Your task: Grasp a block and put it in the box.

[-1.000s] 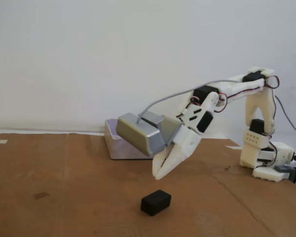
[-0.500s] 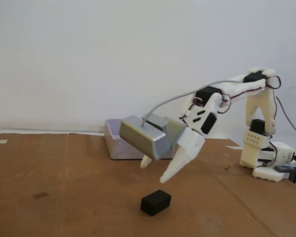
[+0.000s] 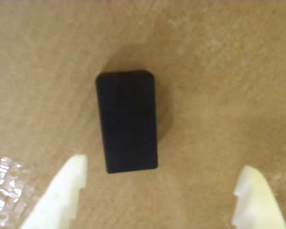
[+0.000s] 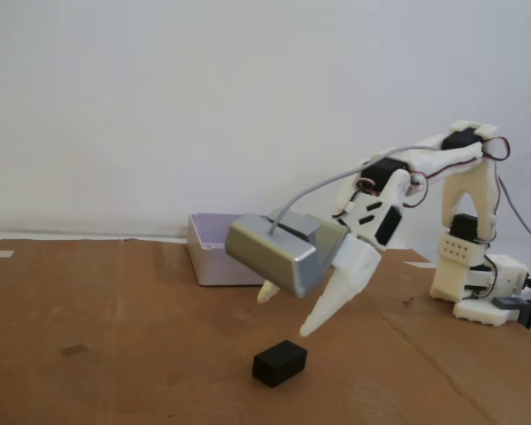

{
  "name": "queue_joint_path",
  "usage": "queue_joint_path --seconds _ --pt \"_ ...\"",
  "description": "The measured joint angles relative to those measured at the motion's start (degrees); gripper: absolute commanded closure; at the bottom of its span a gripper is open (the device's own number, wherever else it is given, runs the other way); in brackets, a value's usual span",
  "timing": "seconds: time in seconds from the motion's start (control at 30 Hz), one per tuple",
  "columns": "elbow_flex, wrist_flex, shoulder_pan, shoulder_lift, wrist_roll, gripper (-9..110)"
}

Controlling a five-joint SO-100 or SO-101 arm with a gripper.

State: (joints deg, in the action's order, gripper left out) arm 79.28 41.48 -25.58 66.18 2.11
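My end effector [image 4: 288,312] hangs spread wide and empty above the block [image 4: 280,363], which lies on the cardboard-covered tabletop [image 4: 115,345]. In the wrist view the block's [image 3: 127,120] long axis points away from me (lengthwise between my fingertips [image 3: 69,183]).

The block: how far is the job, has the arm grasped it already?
Not yet. Done so far: the gripper is open and hangs above the block. In hand: the approach; in the wrist view the block lies flat on the cardboard, just ahead of the two fingertips. Left: lowering, closing on it, and carrying it to the box behind.
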Motion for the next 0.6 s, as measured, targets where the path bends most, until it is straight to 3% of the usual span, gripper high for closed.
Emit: queue_joint_path --seconds 0.6 --pt "-1.58 0.18 -1.93 -4.13 -0.44 63"
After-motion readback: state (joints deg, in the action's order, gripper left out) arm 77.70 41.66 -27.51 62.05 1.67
